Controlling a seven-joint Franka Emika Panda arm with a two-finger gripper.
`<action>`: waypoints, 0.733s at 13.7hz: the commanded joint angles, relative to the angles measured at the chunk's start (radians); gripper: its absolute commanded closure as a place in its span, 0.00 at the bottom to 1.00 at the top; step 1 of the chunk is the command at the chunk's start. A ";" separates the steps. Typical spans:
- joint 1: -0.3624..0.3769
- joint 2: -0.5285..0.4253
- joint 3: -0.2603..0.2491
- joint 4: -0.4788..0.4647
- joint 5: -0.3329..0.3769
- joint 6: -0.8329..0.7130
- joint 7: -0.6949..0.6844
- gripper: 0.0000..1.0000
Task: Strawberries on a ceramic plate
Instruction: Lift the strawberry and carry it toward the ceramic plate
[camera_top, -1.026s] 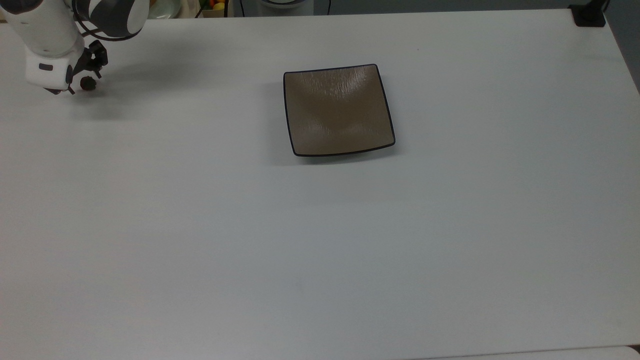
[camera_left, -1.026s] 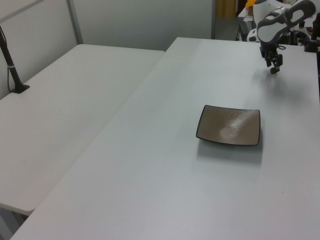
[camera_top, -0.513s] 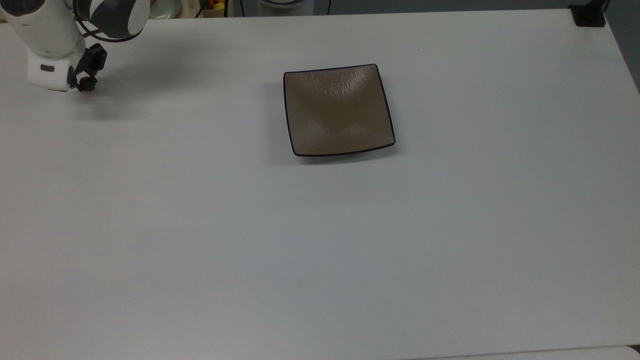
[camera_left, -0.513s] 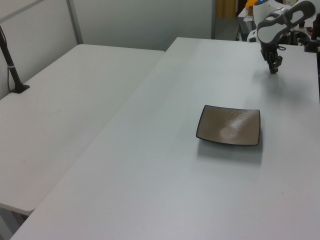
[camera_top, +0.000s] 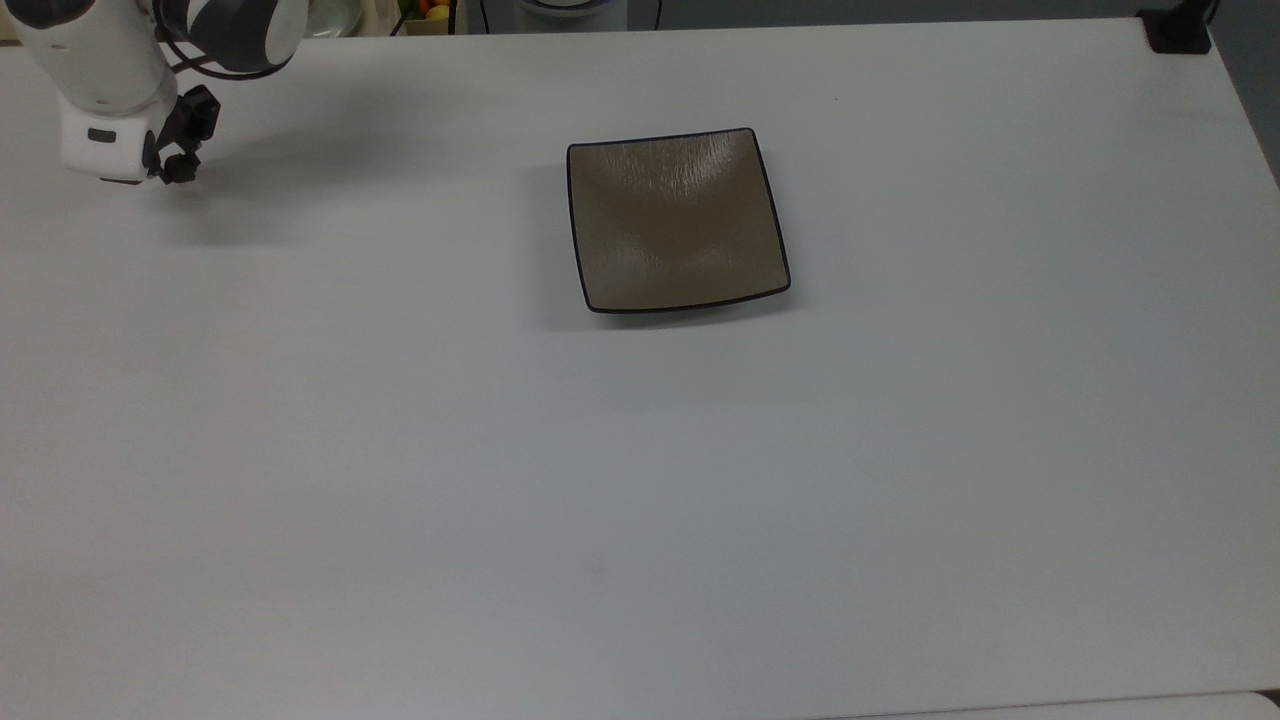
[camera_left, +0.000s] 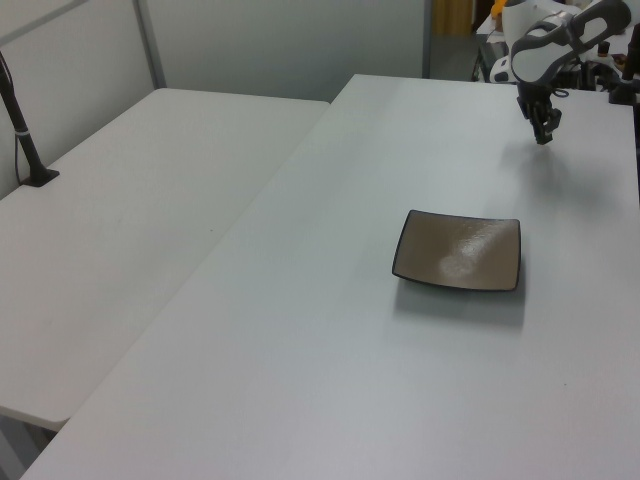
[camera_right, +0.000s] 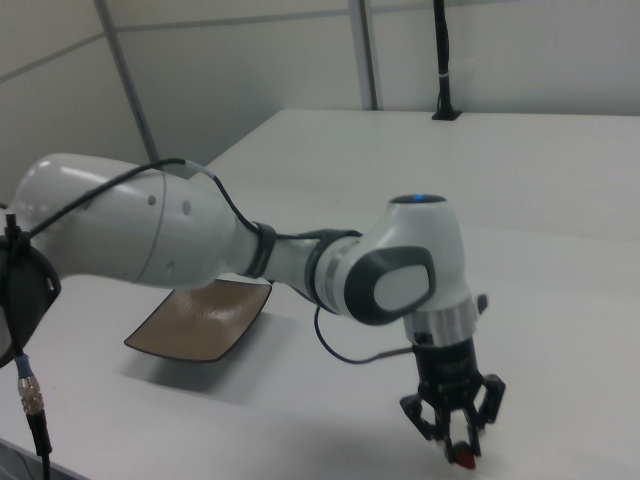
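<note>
Top view: the black two-finger gripper (camera_top: 178, 168) is pinching the tiny red strawberry (camera_right: 463, 457), with the square glossy brown ceramic plate (camera_top: 676, 222) lying well apart toward the top view's right.

White tables (camera_left: 180, 250) (two, abutting), grey partition walls (camera_left: 290, 40).

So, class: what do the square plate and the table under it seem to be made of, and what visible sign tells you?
The ceramic plate looks like glazed ceramic: a glossy brown-taupe face with a bright highlight in the left view, fine streaks and a thin black rim. The table seems to be a matte white laminate or painted board, since it gives only soft, diffuse shading; which one cannot be told.
</note>
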 joint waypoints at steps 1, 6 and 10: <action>0.037 -0.087 0.015 0.003 -0.005 -0.113 0.001 0.85; 0.043 -0.173 0.110 0.061 0.003 -0.315 0.123 0.84; 0.043 -0.221 0.243 0.136 0.053 -0.449 0.286 0.84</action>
